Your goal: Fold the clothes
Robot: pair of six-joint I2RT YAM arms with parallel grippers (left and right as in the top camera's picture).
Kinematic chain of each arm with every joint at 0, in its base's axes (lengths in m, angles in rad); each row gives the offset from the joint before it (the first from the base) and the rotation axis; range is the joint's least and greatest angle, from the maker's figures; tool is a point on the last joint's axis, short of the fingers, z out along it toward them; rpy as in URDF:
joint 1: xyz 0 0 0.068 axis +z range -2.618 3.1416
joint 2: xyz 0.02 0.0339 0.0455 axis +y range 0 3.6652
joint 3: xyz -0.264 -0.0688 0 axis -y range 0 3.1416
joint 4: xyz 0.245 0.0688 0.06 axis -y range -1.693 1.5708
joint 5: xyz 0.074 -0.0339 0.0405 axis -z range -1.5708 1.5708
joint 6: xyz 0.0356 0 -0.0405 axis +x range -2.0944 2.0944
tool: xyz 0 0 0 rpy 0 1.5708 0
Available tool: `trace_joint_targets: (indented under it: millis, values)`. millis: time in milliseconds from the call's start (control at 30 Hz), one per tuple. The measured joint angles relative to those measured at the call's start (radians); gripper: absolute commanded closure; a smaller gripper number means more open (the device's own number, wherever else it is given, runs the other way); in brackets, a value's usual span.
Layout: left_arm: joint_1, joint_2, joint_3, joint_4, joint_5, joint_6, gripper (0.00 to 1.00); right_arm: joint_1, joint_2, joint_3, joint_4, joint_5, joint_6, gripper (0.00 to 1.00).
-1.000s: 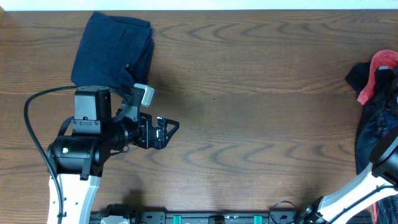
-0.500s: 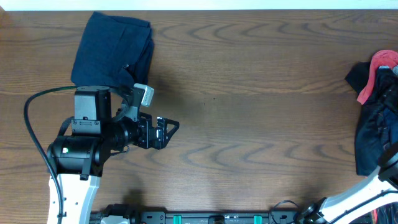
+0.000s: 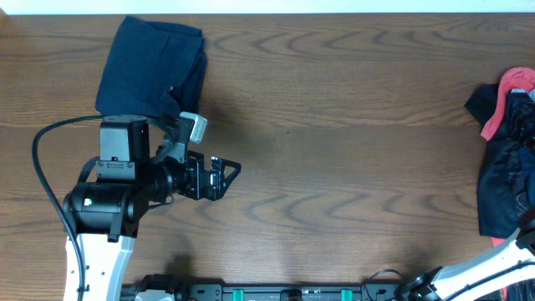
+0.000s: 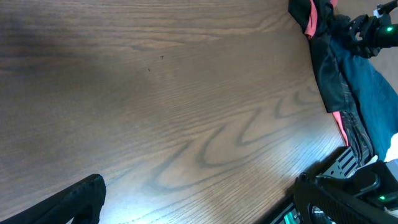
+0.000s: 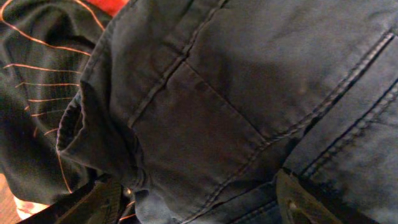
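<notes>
Clothes (image 3: 504,167) are heaped at your right; one bundle (image 3: 150,67) lies folded. Right claw (image 5: 199,193) gapes over them, grasping nothing; left claw (image 3: 219,177) released. Next, pinch one garment.

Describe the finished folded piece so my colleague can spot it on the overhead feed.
On the wooden table, look beyond the left arm to the far corner. The folded garment lies there: a flat navy rectangle, alone, unlike the rumpled dark pile with red cloth at the right edge.

Overhead faces straight down on the brown wooden table (image 3: 334,125); left wrist hovers high, sharing its dark-and-red clothing heap (image 3: 501,176); right wrist presses close.
</notes>
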Motion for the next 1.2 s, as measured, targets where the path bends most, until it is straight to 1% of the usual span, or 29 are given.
trace_joint_targets:
  millis: [133,200,233,333,533,633,733,833,1033,1200]
  values:
    - [0.0,0.0,0.0,0.001,0.0,0.0,0.02,0.008,0.0,0.0,0.005,0.002,0.003,0.21]
    - [0.0,0.0,0.0,0.002,0.0,0.0,0.02,0.021,0.0,0.0,0.01,0.017,0.004,0.23]
    - [0.0,0.0,0.0,0.002,0.0,0.0,0.02,0.032,0.0,0.0,0.014,0.036,0.006,0.26]
    - [0.0,0.0,0.0,0.002,0.0,0.0,0.02,0.077,0.0,0.0,0.02,0.114,0.018,0.27]
    - [0.0,0.0,0.0,0.002,0.0,0.0,0.02,0.152,0.0,0.0,0.03,0.278,0.072,0.42]
    - [0.0,0.0,0.0,0.002,0.0,0.0,0.02,0.153,0.0,0.0,0.029,0.298,0.089,0.59]
    - [0.0,0.0,0.0,0.002,0.0,0.0,0.02,0.154,0.0,0.0,0.024,0.314,0.109,0.8]
    - [0.0,0.0,0.0,0.002,0.0,0.0,0.02,0.154,-0.001,0.0,0.022,0.306,0.127,0.98]
    - [0.0,0.0,0.0,0.002,0.0,0.0,0.02,0.151,-0.058,0.0,0.007,0.261,0.177,0.99]
    - [0.0,0.0,0.0,0.002,0.0,0.0,0.02,0.152,-0.233,0.0,0.005,0.199,0.234,0.99]
